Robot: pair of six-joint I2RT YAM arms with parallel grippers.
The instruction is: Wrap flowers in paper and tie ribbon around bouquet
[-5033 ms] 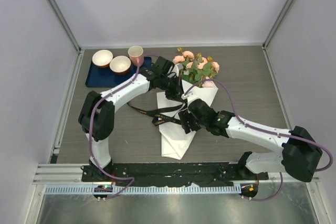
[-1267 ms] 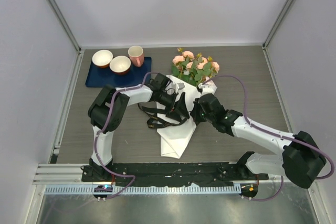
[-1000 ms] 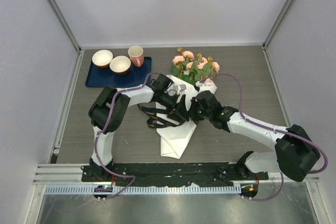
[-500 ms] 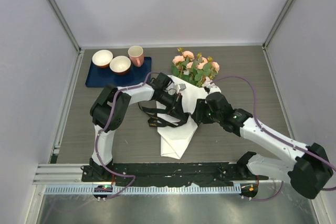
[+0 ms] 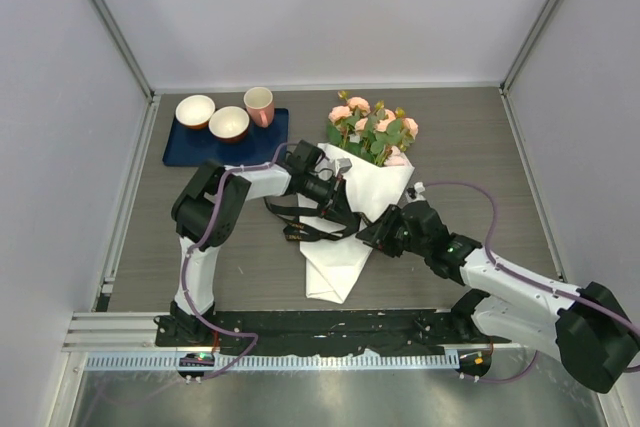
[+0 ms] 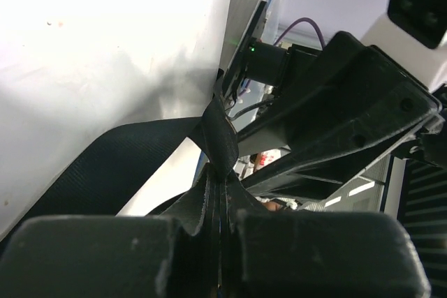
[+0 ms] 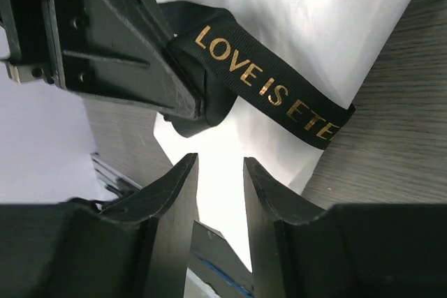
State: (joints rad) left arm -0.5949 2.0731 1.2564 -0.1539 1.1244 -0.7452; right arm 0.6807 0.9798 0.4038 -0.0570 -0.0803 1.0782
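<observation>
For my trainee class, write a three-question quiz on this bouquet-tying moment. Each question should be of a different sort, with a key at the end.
1. True or false: the left gripper is shut on the ribbon.
2. The right gripper has its jaws: A) clamped on the ribbon B) apart, holding nothing C) out of every view.
3. Fill in: the first gold word printed on the ribbon reads ____.
Key: 1 true; 2 B; 3 LOVE.
</observation>
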